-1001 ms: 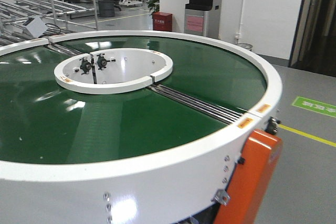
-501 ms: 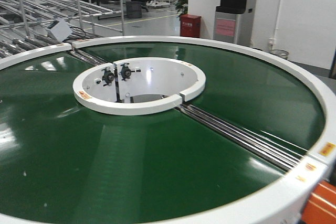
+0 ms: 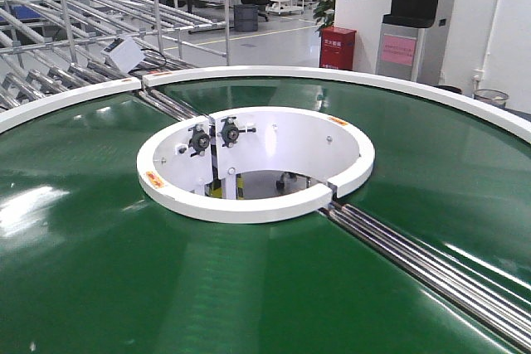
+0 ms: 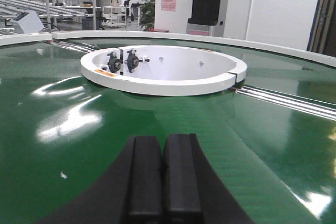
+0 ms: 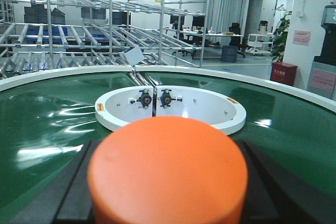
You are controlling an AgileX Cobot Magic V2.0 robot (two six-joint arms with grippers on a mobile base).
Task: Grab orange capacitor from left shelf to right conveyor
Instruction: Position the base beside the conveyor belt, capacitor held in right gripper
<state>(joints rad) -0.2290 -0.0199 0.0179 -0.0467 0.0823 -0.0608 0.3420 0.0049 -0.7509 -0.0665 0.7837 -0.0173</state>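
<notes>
The left pincer [image 4: 163,171] is squeezed all the way closed. Its two black fingers [image 4: 144,177] press flat together and hold nothing. It hangs low over the green conveyor belt [image 4: 79,145], which is shiny with bright spots of light. Straight ahead of this pincer sits the white ring hub [image 4: 157,82], with two small black knobs [image 4: 122,62] on its inner wall. Ahead and to the pincer's right, steel rollers [image 4: 294,103] cut across the belt from the hub to the white rim [image 4: 294,51].

The right pincer [image 5: 167,203] has hold of the orange capacitor [image 5: 168,166]. Its dark fingers [image 5: 68,198] sit close on both sides of it, only as wide apart as the capacitor. The capacitor's flat round top fills the low part of the wrist view and hides the belt right under the pincer. I cannot tell if its bottom touches the belt. The ring hub lies just ahead of it, past a strip of green.

Far ahead of both pincers, past the rim, stand tall steel racks [image 3: 83,14] on the left. A small grey box [image 3: 124,54] sits by the rim near them. Further right are a red box [image 3: 338,47] on the floor and a black and grey drink machine [image 3: 412,14] by the white wall.
</notes>
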